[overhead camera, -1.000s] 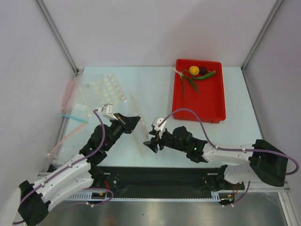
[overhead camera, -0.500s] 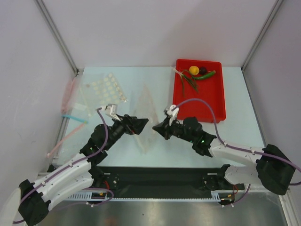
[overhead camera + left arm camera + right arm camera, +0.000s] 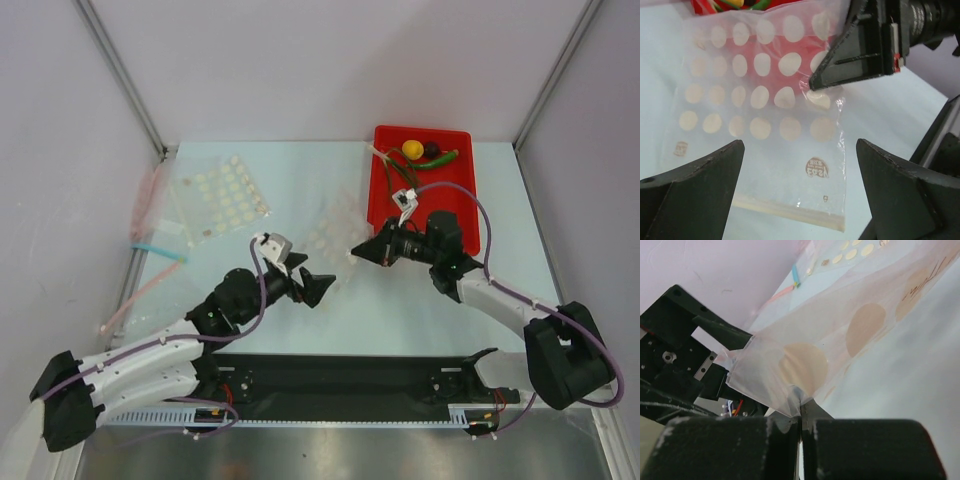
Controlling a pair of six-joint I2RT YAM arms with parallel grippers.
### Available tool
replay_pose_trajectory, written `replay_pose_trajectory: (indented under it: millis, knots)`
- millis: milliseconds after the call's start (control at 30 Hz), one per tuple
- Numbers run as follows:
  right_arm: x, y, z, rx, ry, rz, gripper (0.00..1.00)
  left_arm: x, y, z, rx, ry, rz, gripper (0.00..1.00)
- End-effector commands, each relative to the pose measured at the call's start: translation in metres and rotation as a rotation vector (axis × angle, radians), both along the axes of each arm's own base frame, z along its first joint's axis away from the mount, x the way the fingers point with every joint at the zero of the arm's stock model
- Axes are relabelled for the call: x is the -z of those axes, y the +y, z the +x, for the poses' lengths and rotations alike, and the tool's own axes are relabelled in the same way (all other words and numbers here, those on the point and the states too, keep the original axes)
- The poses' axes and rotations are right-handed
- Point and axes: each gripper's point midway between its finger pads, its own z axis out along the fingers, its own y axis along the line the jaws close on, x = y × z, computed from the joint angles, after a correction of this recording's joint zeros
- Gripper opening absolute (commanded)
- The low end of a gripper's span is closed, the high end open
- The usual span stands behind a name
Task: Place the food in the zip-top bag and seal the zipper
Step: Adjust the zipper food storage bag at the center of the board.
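My right gripper [image 3: 357, 251] is pressed tight on one side edge of the zip-top bag [image 3: 330, 233]. It holds the bag up off the table [image 3: 420, 300], between my two arms and just beside the red tray [image 3: 458, 195]. My left gripper [image 3: 319, 287] is spread wide and holds nothing. It is near the bag but not touching it.

The food [image 3: 420, 154] lies in the far end of the tray, well apart from the bag.

The bag is thin, soft and very light. It bends and hangs from the pinch, and it crinkles there. It is smooth, so I think it could slip out of a weak hold. One pinch will not keep the mouth open.

The zipper [image 3: 790, 212] looks to be the pale strip on the near edge, but that view is too washed out for me to be sure. That strip should be the stiffest part, so I think my left gripper should take hold there, on one lip only.
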Motion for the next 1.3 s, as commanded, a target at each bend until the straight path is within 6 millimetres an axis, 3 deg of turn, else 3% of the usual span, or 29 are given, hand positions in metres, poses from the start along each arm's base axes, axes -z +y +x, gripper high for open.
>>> replay_pose_trajectory:
  millis: [0, 133, 367, 500, 800, 1000, 1267]
  knots:
    - [-0.016, -0.006, 0.0, -0.041, 0.027, 0.016, 0.0, -0.014, 0.004, 0.012, -0.083, -0.22, 0.081, 1.0]
    - [-0.003, -0.02, 0.015, 0.035, 0.042, -0.059, 0.0, -0.001, 0.012, 0.019, -0.136, -0.314, 0.178, 1.0]
    - [0.022, -0.032, 0.028, 0.023, 0.138, -0.114, 0.0, 0.011, 0.029, 0.023, -0.177, -0.371, 0.283, 1.0]
    - [0.035, -0.039, 0.034, 0.025, 0.193, -0.116, 0.0, 0.017, 0.027, 0.021, -0.145, -0.406, 0.327, 1.0]
    - [0.039, -0.052, 0.042, 0.071, 0.208, -0.13, 0.0, 0.047, 0.019, 0.026, -0.078, -0.38, 0.502, 0.96]
    - [0.04, -0.054, 0.042, 0.067, 0.222, -0.119, 0.0, 0.073, 0.0, 0.022, 0.059, -0.367, 0.615, 0.88]
    - [0.038, -0.053, 0.042, 0.064, 0.223, -0.113, 0.0, 0.077, -0.009, 0.023, 0.104, -0.361, 0.654, 0.87]
